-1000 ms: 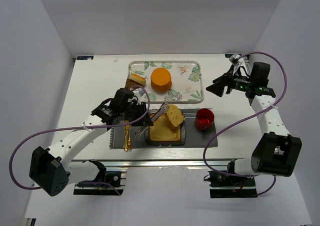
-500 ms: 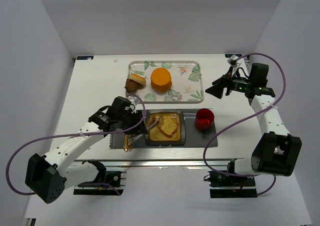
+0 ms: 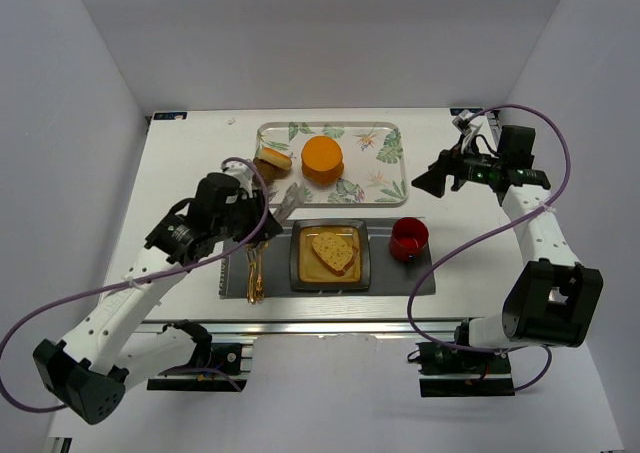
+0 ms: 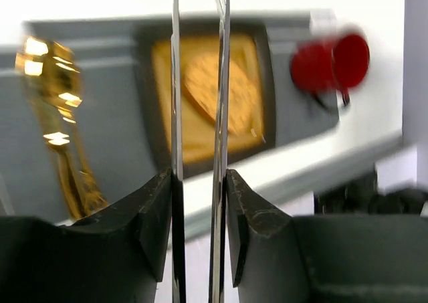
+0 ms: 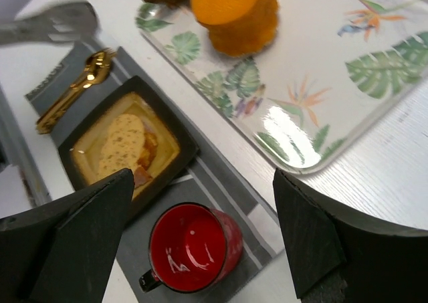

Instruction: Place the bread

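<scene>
Presently the bread (image 3: 333, 252) is seen lying inside the dark square dish (image 3: 364, 273), on its yellow floor, with nothing gripping it. Placement is judged essentially done.

The left gripper (image 4: 198, 189) is clamped on a pair of metal tongs (image 3: 287, 197). The blades are close together with nothing between them. The right gripper (image 3: 425, 180) is held with its jaws wide apart, well off to the right and above the table.

Risks noted:
- The tong tips hang near the floral tray (image 3: 400, 163), close to the brown chunk (image 3: 270, 163). A careless swing could knock the chunk or nudge the tray.
- If the tongs are brought low over the mat, the bread could be caught and dragged over the dish rim.
- The left wrist view is blurred, so the hold on the thin blades cannot be checked. Slippage is possible.

Surroundings:
- A red cup (image 3: 408, 238) stands just beside the dish on the grey mat (image 3: 400, 278).
- Gold cutlery (image 3: 255, 273) lies on the mat's left side, between the left arm and the dish.
- The round orange food (image 3: 322, 158) sits on the tray.
</scene>
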You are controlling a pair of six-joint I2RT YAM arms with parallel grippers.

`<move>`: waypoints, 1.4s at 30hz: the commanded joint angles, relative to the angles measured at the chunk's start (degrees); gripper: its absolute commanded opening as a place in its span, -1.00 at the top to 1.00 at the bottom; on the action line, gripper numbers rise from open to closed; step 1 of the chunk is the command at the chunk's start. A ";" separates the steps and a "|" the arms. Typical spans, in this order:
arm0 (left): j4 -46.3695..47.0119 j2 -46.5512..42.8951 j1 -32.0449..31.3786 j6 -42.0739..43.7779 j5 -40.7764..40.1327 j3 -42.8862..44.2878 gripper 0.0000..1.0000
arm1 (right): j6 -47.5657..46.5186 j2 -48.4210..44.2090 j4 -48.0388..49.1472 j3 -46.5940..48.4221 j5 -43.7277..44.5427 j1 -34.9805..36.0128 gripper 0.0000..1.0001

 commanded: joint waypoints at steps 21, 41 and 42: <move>24.60 3.20 43.85 21.37 1.21 -11.96 0.06 | 4.47 3.05 -0.95 6.58 10.26 0.70 -0.79; 41.05 29.39 48.60 22.27 6.57 -19.17 -0.44 | 2.27 2.61 -5.34 8.33 12.36 1.85 -0.79; 40.52 29.48 48.60 22.00 6.22 -19.17 -0.54 | 3.84 2.70 -5.34 8.25 14.20 2.02 -0.79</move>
